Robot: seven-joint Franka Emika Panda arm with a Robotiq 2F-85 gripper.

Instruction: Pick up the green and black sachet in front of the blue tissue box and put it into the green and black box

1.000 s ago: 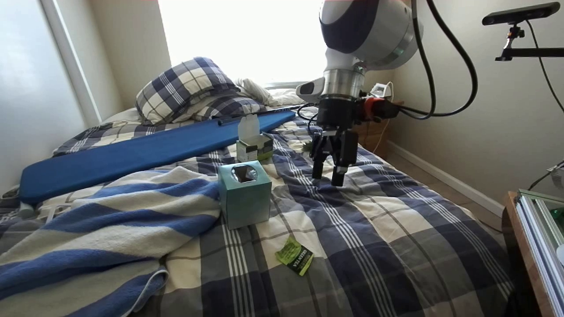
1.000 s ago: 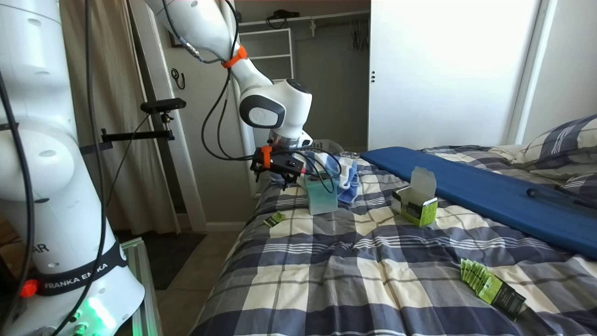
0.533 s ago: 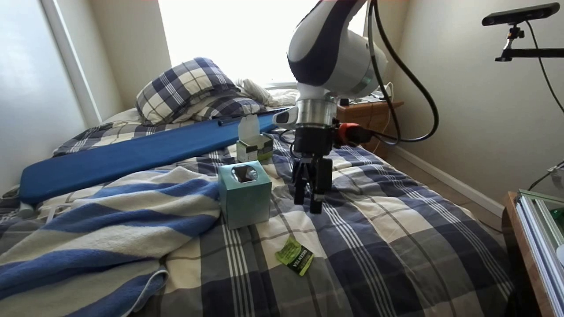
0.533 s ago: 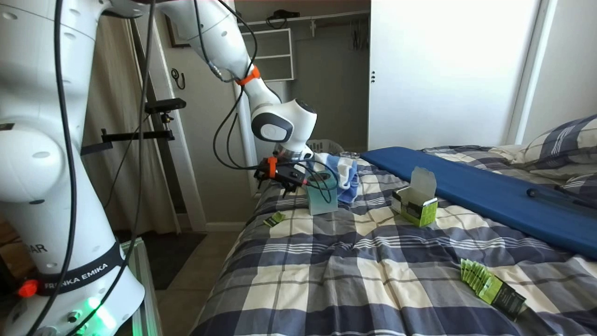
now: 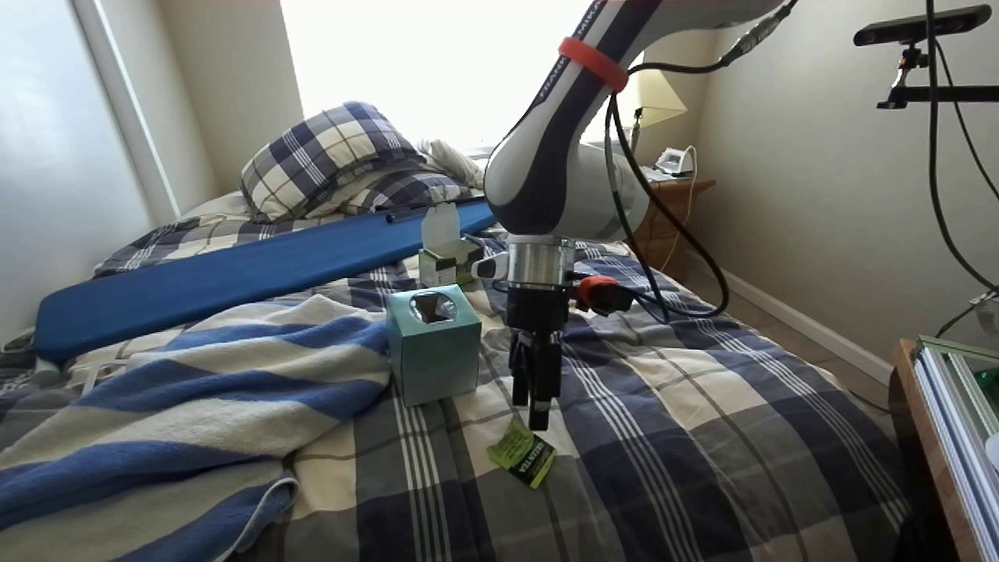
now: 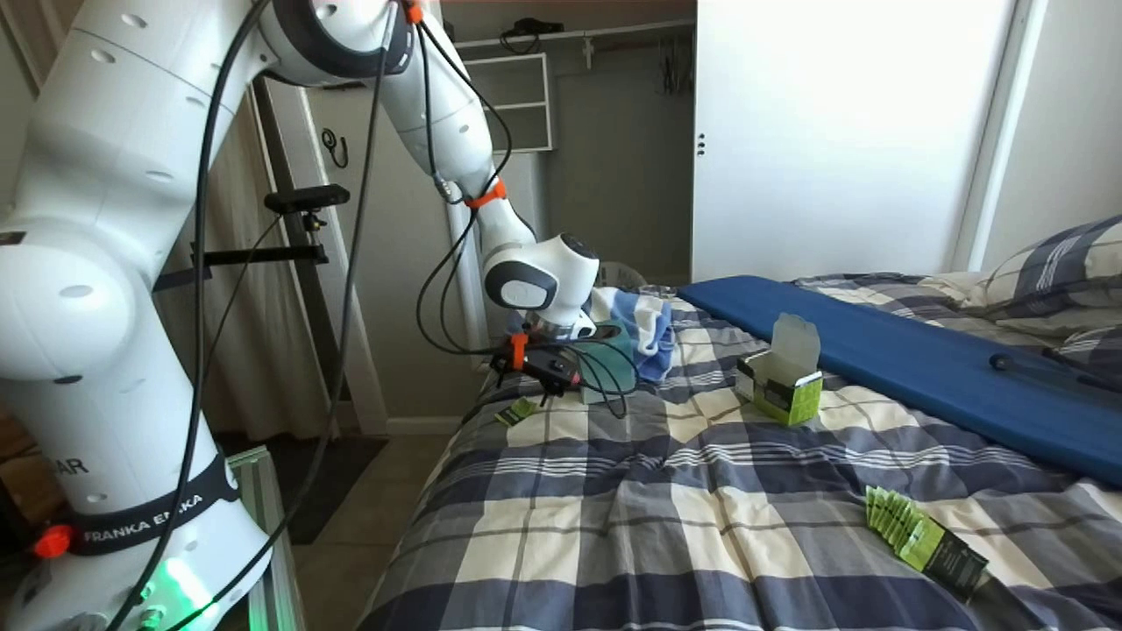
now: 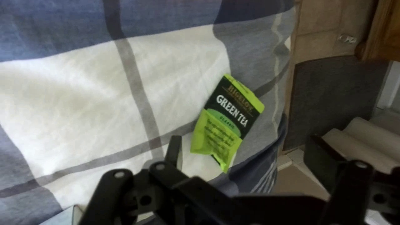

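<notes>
The green and black sachet lies flat on the checked bed in front of the blue tissue box. The sachet also shows in an exterior view and in the wrist view, where it reads "Green Tea". My gripper points down above the bed, just behind the sachet in that view and right of the tissue box. In the wrist view the gripper is open and empty, with the sachet ahead between the finger lines, nearer the left finger. The green and black box stands open, lid up.
A striped towel lies against the tissue box. A long blue board lies behind. A row of similar sachets lies on the bed. The bed's edge is close to the sachet. Cables loop beside the wrist.
My gripper has moved down and toward the sachet, leftward and nearer in an exterior view. It stays open. The sachet, the tissue box and the green and black box have not moved.
</notes>
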